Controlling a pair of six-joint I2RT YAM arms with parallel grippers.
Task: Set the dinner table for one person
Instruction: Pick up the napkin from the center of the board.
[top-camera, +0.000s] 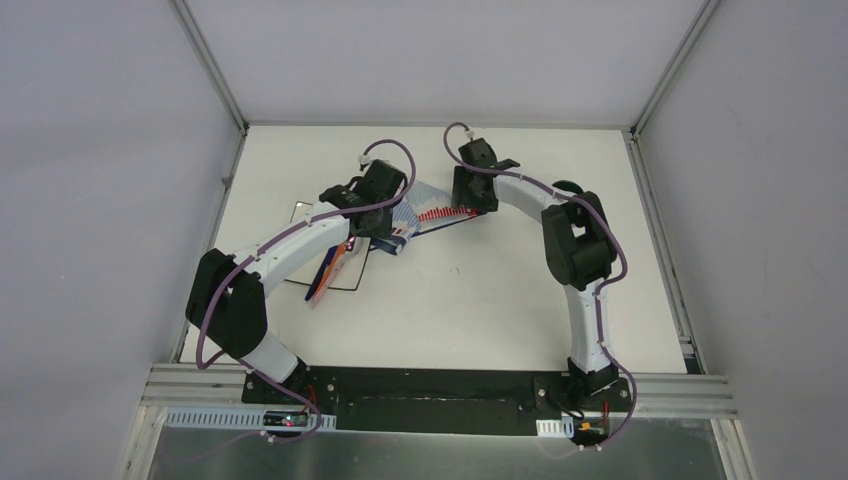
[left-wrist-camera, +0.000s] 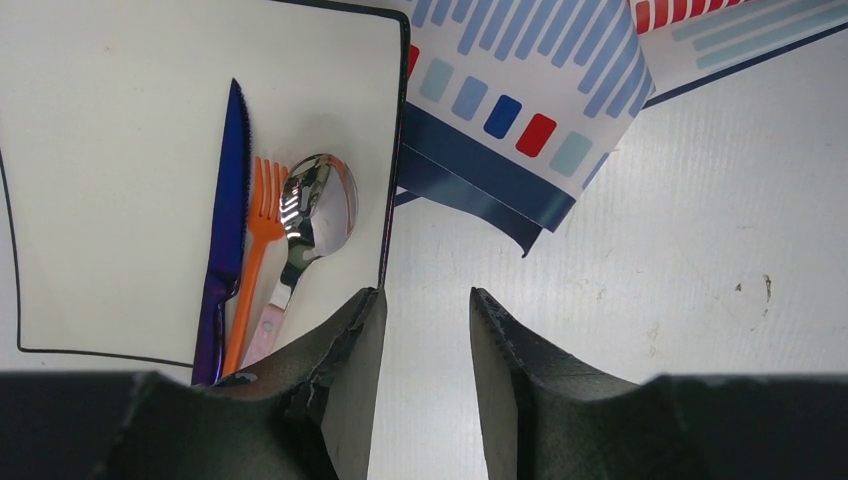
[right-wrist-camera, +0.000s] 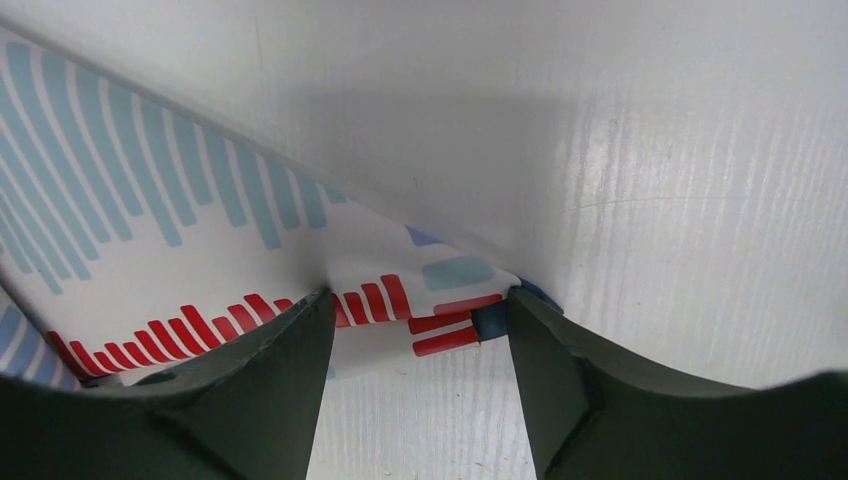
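Observation:
On the white dinner table (top-camera: 450, 300) lies a white square plate (left-wrist-camera: 120, 200) with a thin black rim. It carries a blue knife (left-wrist-camera: 228, 220), an orange fork (left-wrist-camera: 262, 215) and a steel spoon (left-wrist-camera: 318, 205) side by side. A striped red-blue-white cloth (top-camera: 435, 205) lies crumpled just right of the plate. My left gripper (left-wrist-camera: 425, 295) hovers open over bare table, one fingertip by the plate's right edge. My right gripper (right-wrist-camera: 415, 300) is open, with a folded corner of the cloth (right-wrist-camera: 200, 250) lying loose between its fingertips.
Grey aluminium rails (top-camera: 215, 190) edge the table on the left, right and far sides. Both arms reach toward the far middle, left arm (top-camera: 290, 240) passing over the plate, right arm (top-camera: 575, 240) bent at the right.

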